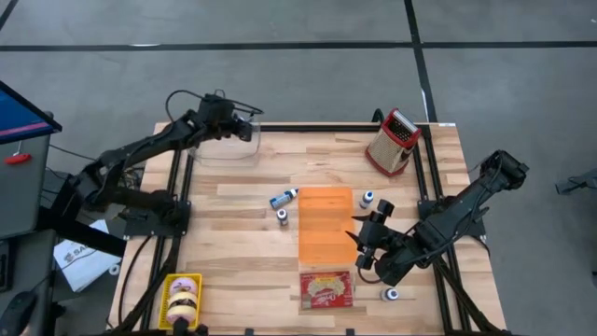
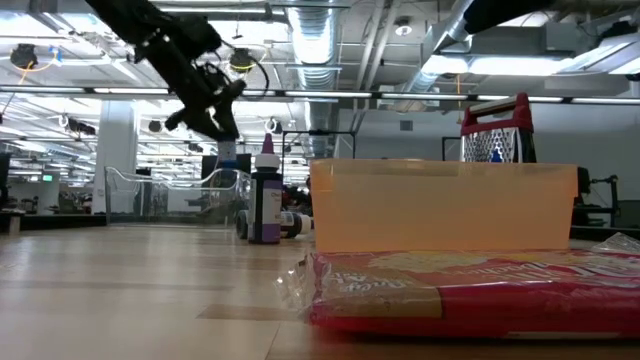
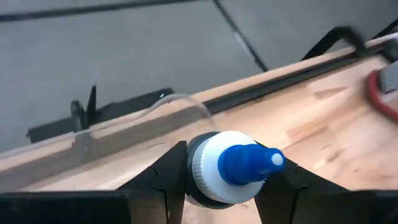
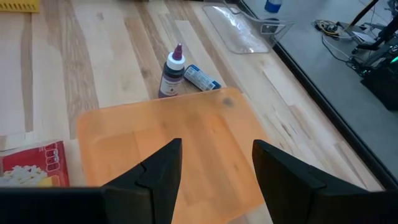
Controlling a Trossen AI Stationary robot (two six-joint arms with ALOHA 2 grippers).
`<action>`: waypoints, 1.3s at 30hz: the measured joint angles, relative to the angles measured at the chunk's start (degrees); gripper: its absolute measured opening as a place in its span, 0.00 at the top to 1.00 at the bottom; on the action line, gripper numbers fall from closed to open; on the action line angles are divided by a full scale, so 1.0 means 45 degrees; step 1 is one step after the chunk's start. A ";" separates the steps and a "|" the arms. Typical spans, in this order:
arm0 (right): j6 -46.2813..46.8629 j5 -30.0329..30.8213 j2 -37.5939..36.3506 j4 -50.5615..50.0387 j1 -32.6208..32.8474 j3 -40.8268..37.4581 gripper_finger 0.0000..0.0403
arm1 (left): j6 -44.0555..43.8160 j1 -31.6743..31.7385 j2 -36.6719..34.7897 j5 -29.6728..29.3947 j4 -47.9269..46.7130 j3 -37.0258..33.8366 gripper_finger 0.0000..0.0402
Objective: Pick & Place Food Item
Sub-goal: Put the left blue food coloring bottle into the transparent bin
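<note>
Left gripper [image 1: 244,129] raised over clear bin [image 1: 224,147], clamped on blue-capped bottle [image 3: 230,168].
Right gripper [image 1: 368,238] apart beside orange tray [image 1: 326,227]; bare wood near front-left.

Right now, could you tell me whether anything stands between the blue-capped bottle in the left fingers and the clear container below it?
Nothing visible does. The left gripper holds the blue-capped bottle directly above the clear container. The right gripper waits, open, over the orange tray.
</note>
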 joint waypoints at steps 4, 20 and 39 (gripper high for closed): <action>0.0000 0.0000 0.0000 0.0006 0.0000 0.0000 0.53 | -0.0296 0.0143 0.1181 -0.0274 0.0719 0.0000 0.66; -0.0034 0.0000 0.0005 -0.0049 0.0029 0.0005 0.53 | -0.0849 0.1164 0.3705 -0.0311 0.1761 -0.0010 0.66; 0.0366 -0.0034 -0.0078 0.0967 0.0209 -0.0942 0.53 | -0.0324 0.1375 0.3695 0.0486 0.1527 -0.0379 0.59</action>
